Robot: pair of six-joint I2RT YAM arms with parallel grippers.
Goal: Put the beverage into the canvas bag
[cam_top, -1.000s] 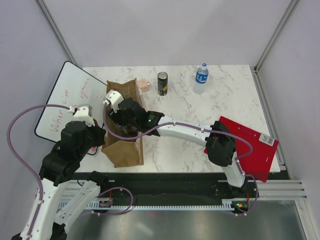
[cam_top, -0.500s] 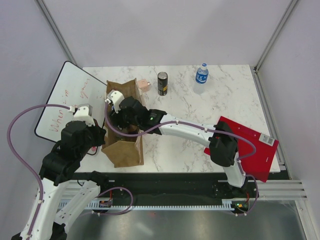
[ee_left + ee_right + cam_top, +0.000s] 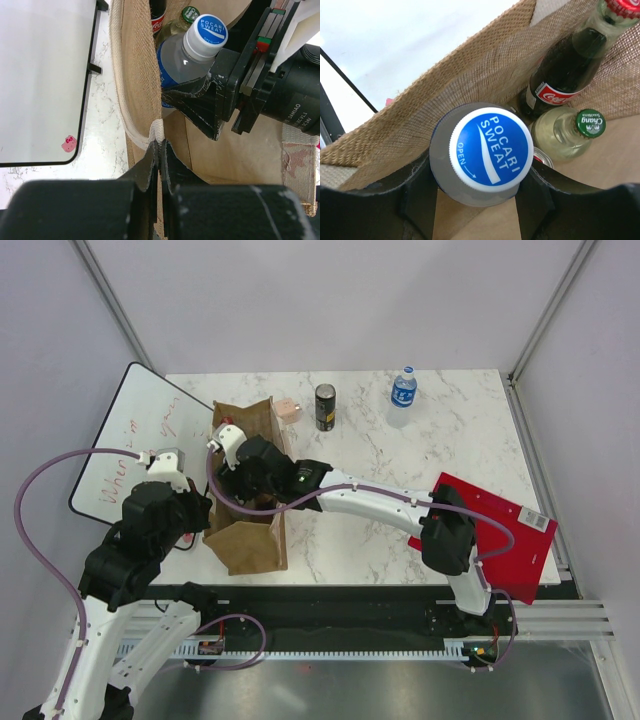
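Two glass bottles [image 3: 570, 65], one Pocari bottle [image 3: 488, 145] share one canvas bag [image 3: 445, 95].

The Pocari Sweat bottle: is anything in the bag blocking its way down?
Possibly. A cola bottle and a green-capped bottle stand inside the canvas bag, close beside the Pocari Sweat bottle; what lies directly beneath it is hidden.

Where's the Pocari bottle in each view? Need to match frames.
Top external: not visible; hidden under right arm, inside bag.
Left wrist: Pocari bottle top centre, just right of bag wall.
Right wrist: centre, cap facing camera.
Shared landmark: the bag's tan woven wall.
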